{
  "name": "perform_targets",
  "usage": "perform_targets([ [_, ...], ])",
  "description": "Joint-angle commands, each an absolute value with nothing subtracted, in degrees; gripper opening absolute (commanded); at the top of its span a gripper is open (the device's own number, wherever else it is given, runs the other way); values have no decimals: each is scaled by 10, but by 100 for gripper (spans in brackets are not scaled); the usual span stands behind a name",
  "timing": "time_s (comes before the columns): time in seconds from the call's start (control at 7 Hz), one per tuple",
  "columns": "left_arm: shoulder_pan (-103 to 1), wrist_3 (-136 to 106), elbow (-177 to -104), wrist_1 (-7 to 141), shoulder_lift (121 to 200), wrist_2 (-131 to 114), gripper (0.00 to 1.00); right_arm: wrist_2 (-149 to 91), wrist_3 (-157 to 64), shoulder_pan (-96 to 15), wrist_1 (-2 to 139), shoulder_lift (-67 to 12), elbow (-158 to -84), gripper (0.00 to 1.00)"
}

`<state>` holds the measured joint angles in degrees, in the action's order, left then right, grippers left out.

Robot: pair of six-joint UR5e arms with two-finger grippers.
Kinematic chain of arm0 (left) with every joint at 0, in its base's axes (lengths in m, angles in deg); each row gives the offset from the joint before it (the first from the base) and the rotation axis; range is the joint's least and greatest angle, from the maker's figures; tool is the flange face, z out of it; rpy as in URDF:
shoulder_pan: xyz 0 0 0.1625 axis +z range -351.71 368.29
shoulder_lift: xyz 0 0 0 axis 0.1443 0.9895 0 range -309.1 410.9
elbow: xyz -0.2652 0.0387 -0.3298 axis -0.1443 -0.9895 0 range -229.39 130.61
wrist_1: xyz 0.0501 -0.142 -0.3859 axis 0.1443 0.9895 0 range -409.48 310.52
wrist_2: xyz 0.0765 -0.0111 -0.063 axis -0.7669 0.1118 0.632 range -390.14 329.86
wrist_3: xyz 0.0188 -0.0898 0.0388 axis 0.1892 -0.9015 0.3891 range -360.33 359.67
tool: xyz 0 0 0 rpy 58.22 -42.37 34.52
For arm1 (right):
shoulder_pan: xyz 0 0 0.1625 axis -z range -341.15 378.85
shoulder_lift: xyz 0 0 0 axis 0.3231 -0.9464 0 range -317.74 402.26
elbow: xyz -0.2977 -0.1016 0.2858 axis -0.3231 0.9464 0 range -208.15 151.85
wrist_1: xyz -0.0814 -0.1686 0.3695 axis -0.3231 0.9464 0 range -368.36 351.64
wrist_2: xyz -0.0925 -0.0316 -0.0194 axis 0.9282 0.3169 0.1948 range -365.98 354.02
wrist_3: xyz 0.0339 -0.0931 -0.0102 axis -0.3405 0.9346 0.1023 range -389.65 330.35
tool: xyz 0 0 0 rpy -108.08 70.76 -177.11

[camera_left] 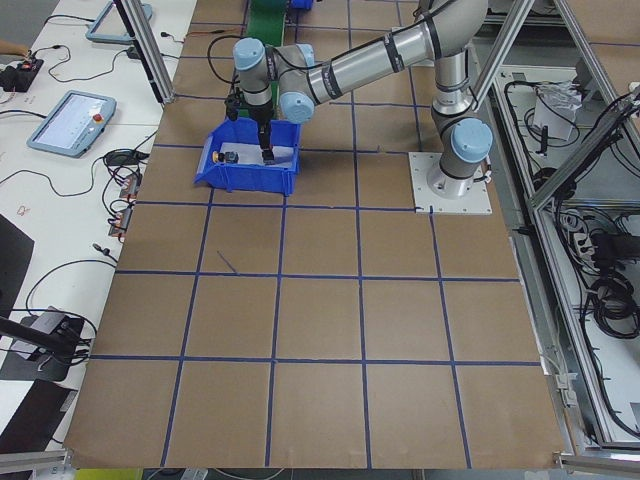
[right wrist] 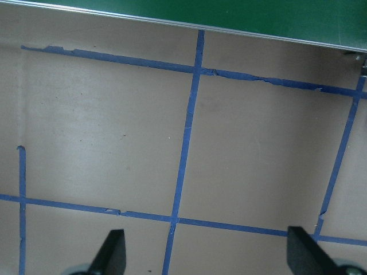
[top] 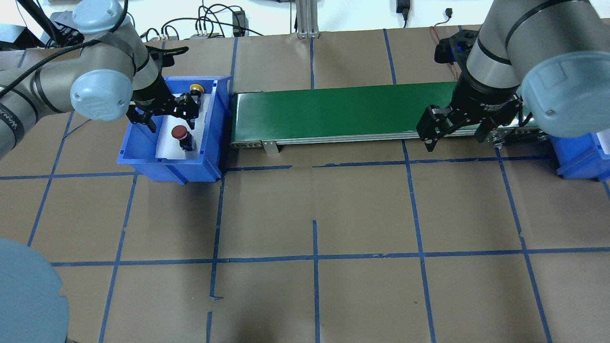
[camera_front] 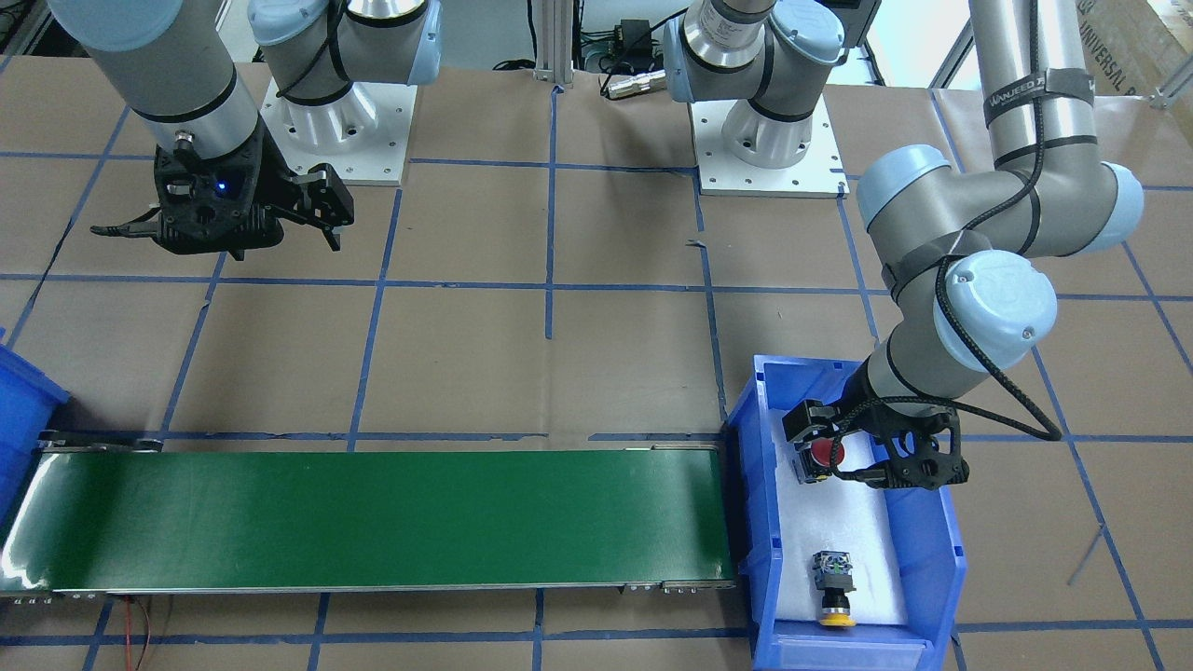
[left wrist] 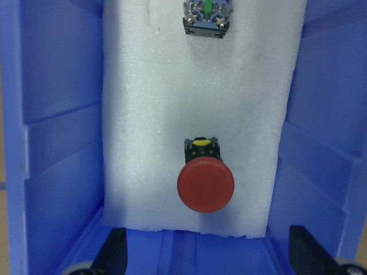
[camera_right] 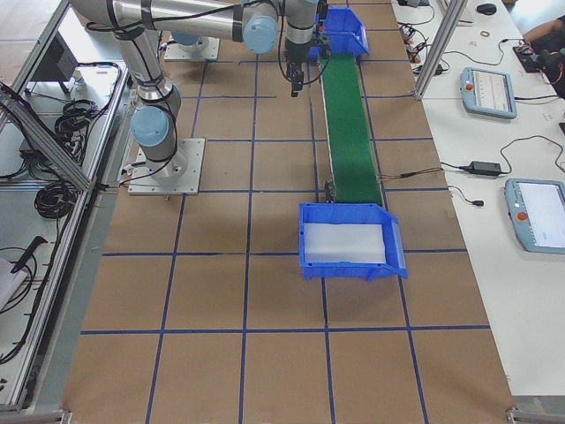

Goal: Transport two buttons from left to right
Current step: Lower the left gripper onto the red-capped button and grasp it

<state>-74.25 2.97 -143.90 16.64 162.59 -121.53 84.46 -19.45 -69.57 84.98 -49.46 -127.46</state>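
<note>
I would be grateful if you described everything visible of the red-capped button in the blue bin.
The red button has a round red mushroom cap on a black blocky body showing a yellow spot. It lies tilted on the white foam liner of the blue bin, apart from the yellow button. The open left gripper hovers over it; nothing grips it.

A robotics lab: teach pendants (camera_right: pixel 488 92), aluminium framing (camera_left: pixel 145 50), loose cabling (camera_left: pixel 603 285), a conveyor (camera_front: pixel 373 517) on a tape-gridded table (top: pixel 362 209)
</note>
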Motion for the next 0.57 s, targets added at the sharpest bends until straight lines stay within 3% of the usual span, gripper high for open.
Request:
perform_targets([
  [0.0, -742, 27, -1445, 146, 1648, -1214, 99, 839, -195, -696, 850, -495, -1275, 100],
  [0.43, -742, 25, -1454, 146, 1650, -1214, 95, 841, -194, -695, 851, -494, -1275, 100],
])
